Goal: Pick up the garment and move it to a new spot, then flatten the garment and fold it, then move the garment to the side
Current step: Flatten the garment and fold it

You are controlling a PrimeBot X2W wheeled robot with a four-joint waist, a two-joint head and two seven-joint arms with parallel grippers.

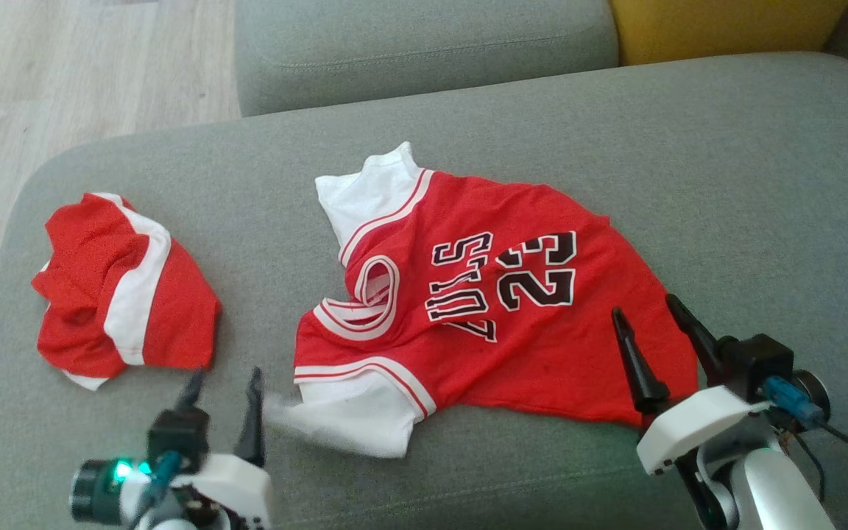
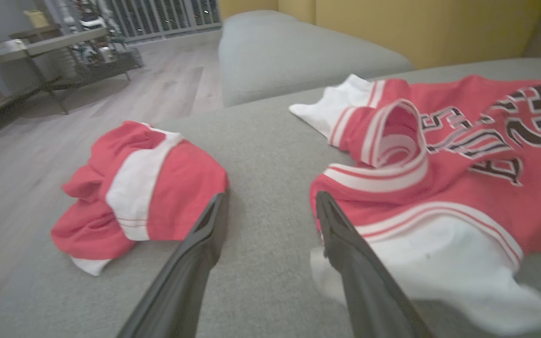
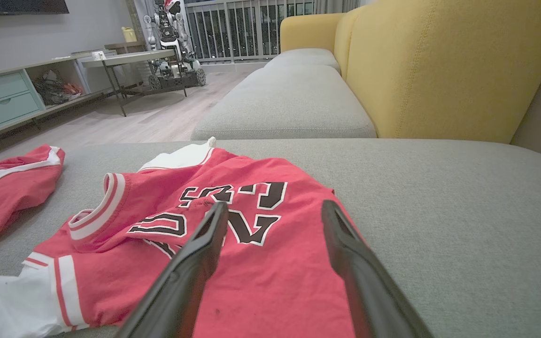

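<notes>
A: Grey fabric sofa cushion (image 1: 726, 184) under everything. Soft, so likely to give under a downward press and spoil a pinch.
B: Noted. Garment?
A: Red jersey (image 1: 512, 316), lying mid-cushion, number side up, partly spread, creased at the neck end. Not flat yet, not folded.
B: Second red-and-white bundle (image 1: 122, 294) well apart at the left. Risk of a mix-up?
A: Yes. Same colours, and easy to grab by mistake with the left gripper (image 1: 224, 379) sitting between the two.
B: Gripper states?
A: Left spread wide, holding nothing, just beside the white sleeve (image 1: 350, 419). Same for the right gripper (image 1: 645, 308): spread wide, empty, over the hem end of the jersey, contact unclear.
B: Other failure modes?
A: Pinching one layer only, so dragging instead of flattening. Pulling from one end alone, so bunching the collar (image 1: 372, 294) worse. Catching a fingertip inside the sleeve opening. Sleeve blurred in head view, so hard to judge its edge.
</notes>
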